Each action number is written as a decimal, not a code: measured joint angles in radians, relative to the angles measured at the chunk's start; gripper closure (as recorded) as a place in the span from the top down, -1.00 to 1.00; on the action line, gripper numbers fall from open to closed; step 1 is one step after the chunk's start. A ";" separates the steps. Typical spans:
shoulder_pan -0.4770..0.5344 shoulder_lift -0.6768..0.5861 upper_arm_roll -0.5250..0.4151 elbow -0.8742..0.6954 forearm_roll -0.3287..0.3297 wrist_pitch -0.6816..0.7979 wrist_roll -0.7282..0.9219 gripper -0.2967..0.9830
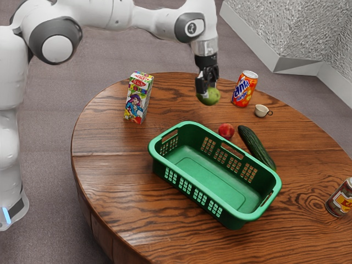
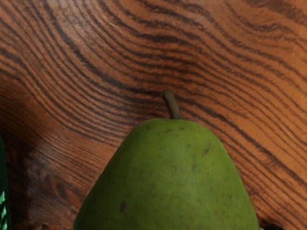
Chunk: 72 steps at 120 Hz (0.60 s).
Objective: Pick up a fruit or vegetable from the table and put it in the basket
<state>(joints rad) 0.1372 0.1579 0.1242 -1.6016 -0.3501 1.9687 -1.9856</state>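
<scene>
we had the gripper [image 1: 207, 91] closed, pinching the green pear [image 1: 210, 97] between its fingers, and the pear hung over the table [image 1: 110, 159] near the basket [image 1: 206, 179] but outside its rim. carrying was the step in hand, and we judged that a smooth, unhurried swing toward the basket suited it best, since a rounded, tapering fruit could slip if jerked. the peach [image 1: 226, 130] and the cucumber [image 1: 256, 146] lay just beside one of the basket's long walls (easy things to clip, those two), so we needed enough height for the pear's underside to clear both them and the rim. after that, we wanted to centre over the basket's bare floor, lower well inside the walls, and only there let go gently, lest it roll.
</scene>
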 joint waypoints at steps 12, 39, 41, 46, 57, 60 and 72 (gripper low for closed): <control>-0.035 -0.067 -0.005 -0.014 0.015 -0.032 -0.008 -0.14; -0.152 -0.185 -0.073 -0.126 -0.044 -0.066 -0.056 -0.16; -0.162 -0.185 -0.077 -0.127 -0.049 -0.067 -0.060 -0.16; -0.181 -0.184 -0.092 -0.128 -0.060 -0.068 -0.069 -0.16; -0.232 -0.182 -0.109 -0.129 -0.080 -0.071 -0.089 -0.17; -0.246 -0.182 -0.111 -0.129 -0.083 -0.071 -0.094 -0.17; -0.292 -0.180 -0.114 -0.129 -0.092 -0.073 -0.111 -0.17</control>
<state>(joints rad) -0.1551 -0.0216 0.0103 -1.7304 -0.4419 1.8962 -2.0968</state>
